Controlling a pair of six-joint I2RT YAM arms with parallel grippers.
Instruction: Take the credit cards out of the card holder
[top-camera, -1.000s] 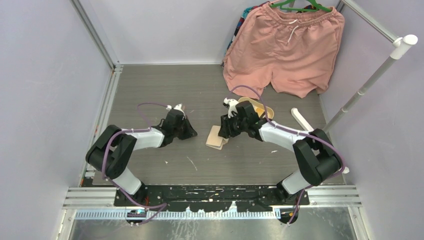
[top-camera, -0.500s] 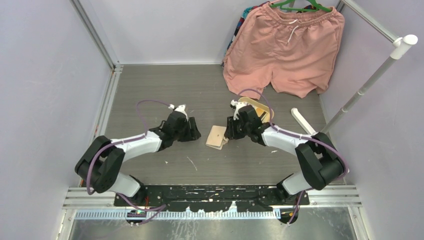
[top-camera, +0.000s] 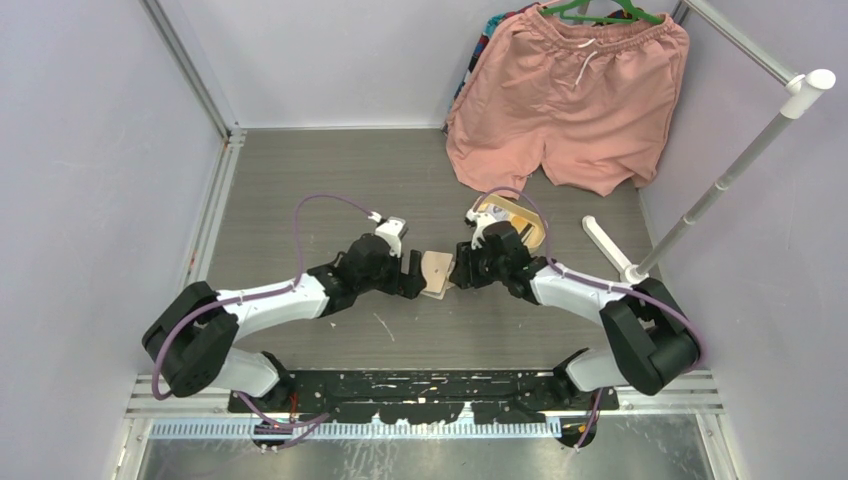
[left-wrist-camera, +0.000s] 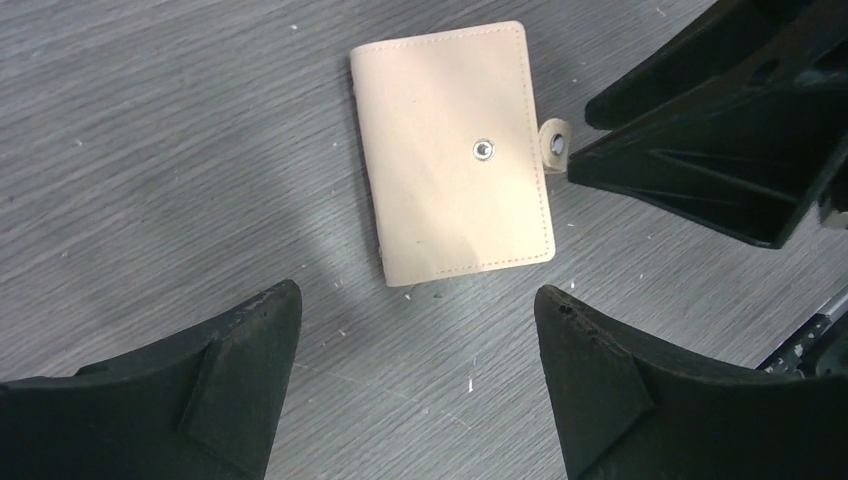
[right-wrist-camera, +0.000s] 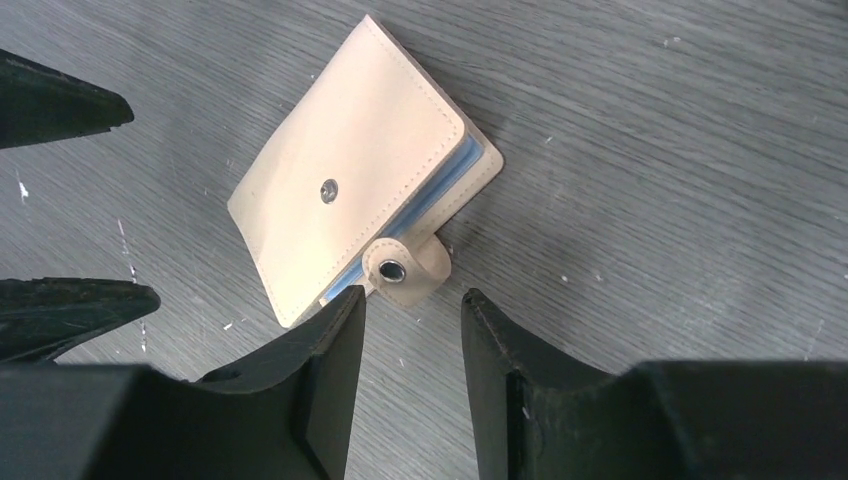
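Observation:
The card holder (top-camera: 436, 272) lies closed and flat on the grey table between both grippers, a tan wallet with a metal snap (left-wrist-camera: 483, 149) on its cover. Its snap tab (right-wrist-camera: 405, 268) is undone and sticks out toward my right gripper. A thin pale blue edge (right-wrist-camera: 440, 187) shows between the covers; the credit cards are hidden inside. My left gripper (left-wrist-camera: 417, 292) is wide open just short of the holder's near edge, touching nothing. My right gripper (right-wrist-camera: 412, 295) is partly open with the tab just ahead of its gap, and nothing is held.
An oval tan tray (top-camera: 515, 215) lies behind the right gripper. Pink shorts (top-camera: 570, 100) hang at the back right. A white pole (top-camera: 730, 170) slants along the right side, with a white bar (top-camera: 605, 240) at its foot.
My left arm has reached right, up to the card holder, and its gripper has gone from shut to wide open. The right gripper has edged closer to the holder's tab.

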